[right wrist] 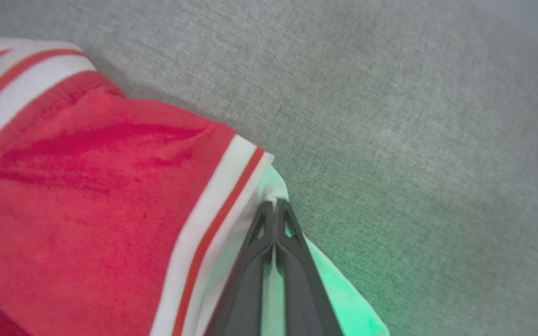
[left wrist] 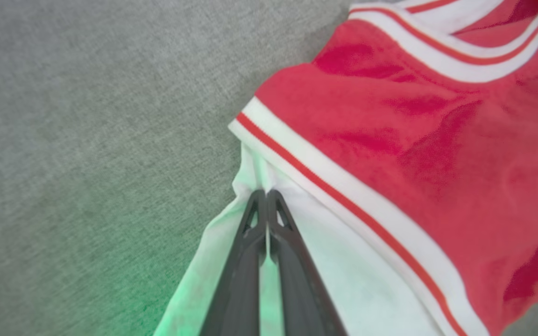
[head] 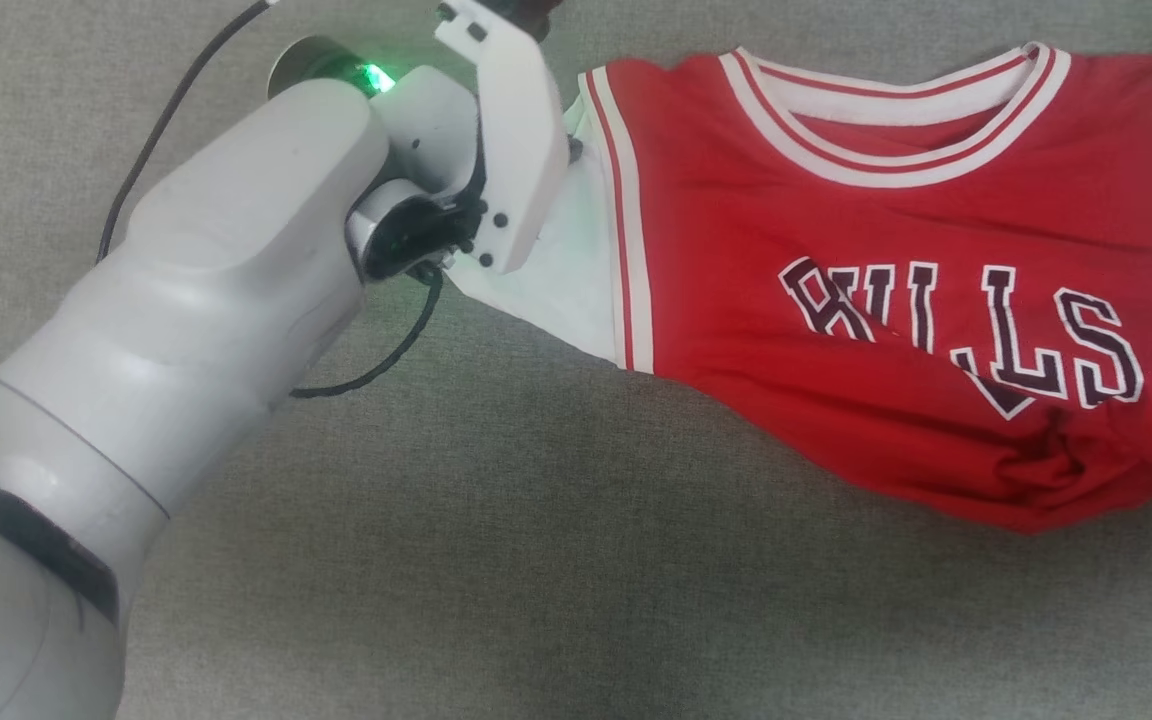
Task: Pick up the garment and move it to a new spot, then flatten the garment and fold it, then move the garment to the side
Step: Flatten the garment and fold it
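garment [head: 836,250] lies chest-up on the grey fabric surface [head: 536,560], lettering showing, lower hem bunched. left tool [left wrist: 266,192]: fingers pressed together, tips pinching the white sleeve [left wrist: 353,280] just outside the striped armhole trim. right tool [right wrist: 276,201]: also closed, tips nipping the edge of the other white sleeve [right wrist: 336,291]. Head view has the left forearm [head: 186,300] reaching across the surface to its sleeve.

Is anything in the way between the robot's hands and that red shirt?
Nothing visible stands between them. The left hand is shut on one white sleeve of the shirt, and the right hand is shut on the other sleeve.
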